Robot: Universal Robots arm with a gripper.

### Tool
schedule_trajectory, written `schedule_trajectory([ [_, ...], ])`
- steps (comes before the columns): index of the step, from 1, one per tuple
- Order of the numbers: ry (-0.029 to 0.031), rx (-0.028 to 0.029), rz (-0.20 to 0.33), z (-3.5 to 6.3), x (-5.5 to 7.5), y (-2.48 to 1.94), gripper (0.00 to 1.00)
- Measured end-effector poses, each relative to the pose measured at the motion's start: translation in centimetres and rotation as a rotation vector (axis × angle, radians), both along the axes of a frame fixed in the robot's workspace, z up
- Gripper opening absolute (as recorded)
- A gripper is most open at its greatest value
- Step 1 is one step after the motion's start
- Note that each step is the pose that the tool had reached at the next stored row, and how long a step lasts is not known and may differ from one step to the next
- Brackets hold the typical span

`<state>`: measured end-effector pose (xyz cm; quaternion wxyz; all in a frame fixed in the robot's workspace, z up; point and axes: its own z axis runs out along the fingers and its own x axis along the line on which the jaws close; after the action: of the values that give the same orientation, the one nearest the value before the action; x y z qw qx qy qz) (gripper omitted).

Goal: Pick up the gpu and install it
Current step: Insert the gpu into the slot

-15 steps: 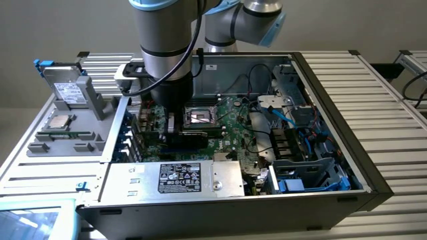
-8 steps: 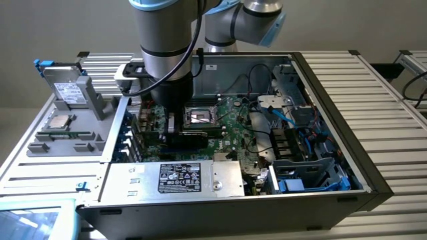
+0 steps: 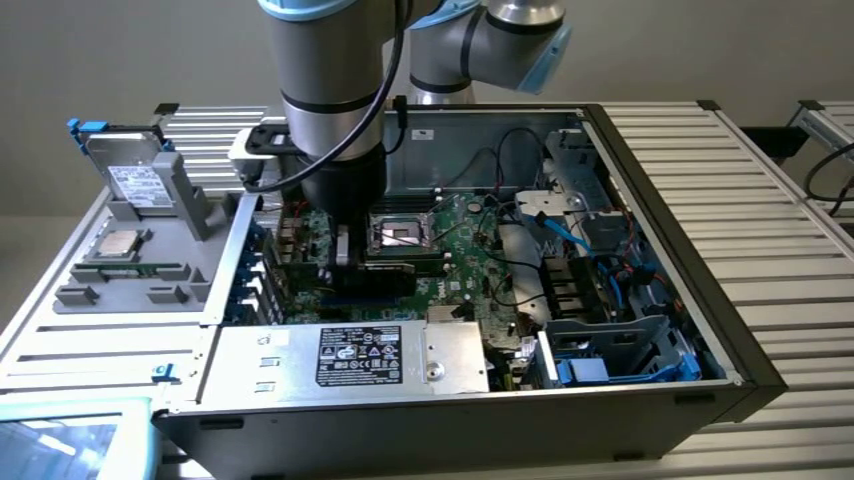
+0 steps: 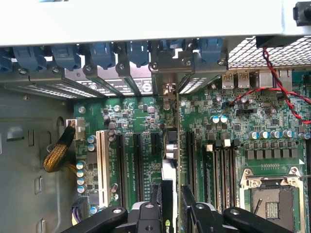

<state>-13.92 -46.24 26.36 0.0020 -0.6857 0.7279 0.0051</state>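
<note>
The gpu [image 4: 169, 167] stands on edge over the green motherboard [image 4: 228, 121], in line with a long black slot. Its silver end bracket [image 4: 167, 92] reaches the rear slot openings of the case. My gripper [image 4: 172, 211] is shut on the card, one black finger [image 4: 154, 206] on each side of its near end. In the exterior view the gripper [image 3: 344, 262] reaches down into the open computer case [image 3: 667, 150], and the gpu [image 3: 380, 270] with its black block sits low against the board just beside it.
A white card slot [image 4: 101, 165] and black slots flank the card. The processor socket [image 4: 272, 204], red and black wires [image 4: 272, 82] and blue clips [image 4: 102, 53] are close. The power supply [image 3: 354, 355] fills the case's near side. A grey tray [image 3: 80, 300] holds a drive box [image 3: 134, 180].
</note>
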Motion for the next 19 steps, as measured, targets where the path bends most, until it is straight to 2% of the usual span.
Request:
schedule_trajectory([
  [14, -0.0001, 0.0004, 0.0, -0.16, 0.0, 0.05, 0.27],
  [19, 0.0, 0.0003, 0.025, -0.22, 0.0, 0.05, 0.27],
])
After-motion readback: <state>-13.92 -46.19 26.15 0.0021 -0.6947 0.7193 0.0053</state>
